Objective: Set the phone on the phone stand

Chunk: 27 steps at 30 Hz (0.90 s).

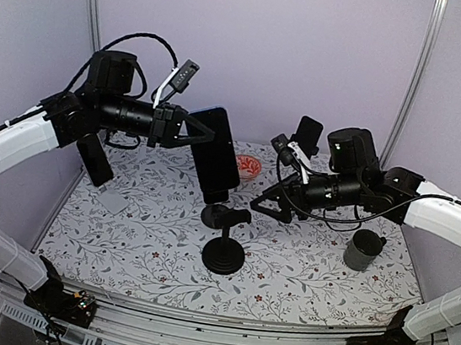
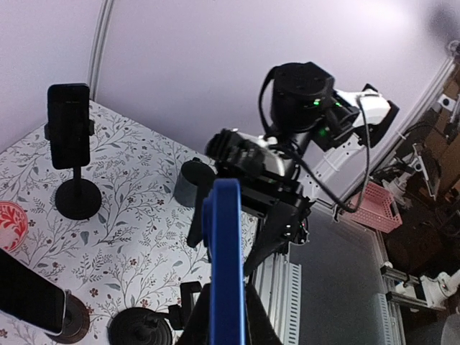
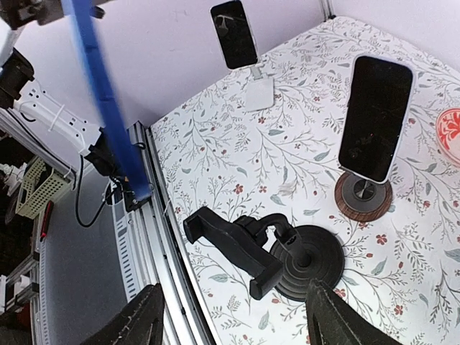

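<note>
Left gripper [image 1: 206, 133] clamped the phone [image 1: 216, 155], blue-edged in wrist views, above the stand [image 1: 225, 223]; right gripper [image 1: 270, 205] gaped empty. Right wrist view revealed another phone [image 3: 376, 118] on a wooden base [image 3: 363, 195].

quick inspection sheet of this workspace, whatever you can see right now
surface: floral table cover, no spills seen
job's things: blue-edged phone held in the air over the empty black phone stand, not seated
clutter: phone on wooden-base stand, phone on far stand, white-based phone stand, red dish, grey mug
grippers: left claw shut on the blue-edged phone; right claw open, empty
cables: black cable looping above the left arm
surroundings: purple wall, metal frame post
</note>
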{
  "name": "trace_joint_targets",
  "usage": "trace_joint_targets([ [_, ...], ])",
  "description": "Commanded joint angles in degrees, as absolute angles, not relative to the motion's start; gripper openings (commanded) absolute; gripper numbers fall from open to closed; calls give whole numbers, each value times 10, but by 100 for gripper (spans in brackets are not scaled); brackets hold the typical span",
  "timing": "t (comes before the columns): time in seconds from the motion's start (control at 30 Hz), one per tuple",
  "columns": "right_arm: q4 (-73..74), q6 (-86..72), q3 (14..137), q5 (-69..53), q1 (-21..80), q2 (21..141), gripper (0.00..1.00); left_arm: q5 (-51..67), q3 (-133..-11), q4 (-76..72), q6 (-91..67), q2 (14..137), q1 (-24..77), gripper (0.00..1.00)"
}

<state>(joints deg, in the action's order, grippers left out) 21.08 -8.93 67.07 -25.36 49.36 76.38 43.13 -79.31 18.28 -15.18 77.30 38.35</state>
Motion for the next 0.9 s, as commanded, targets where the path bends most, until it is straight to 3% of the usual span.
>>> trace_joint_targets([
  [0.0, 182, -69, 673, -292, 492, 799, 70, 499, -764, 214, -120, 733, 379, 0],
  [0.3, 175, -65, 664, -368, 493, 848, 72, 556, -736, 253, -93, 704, 381, 0],
  [0.63, 172, -81, 656, -444, 493, 844, 62, 550, -738, 271, -73, 697, 383, 0],
  [0.87, 198, -77, 649, -401, 493, 851, 60, 571, -744, 280, -46, 716, 395, 0],
])
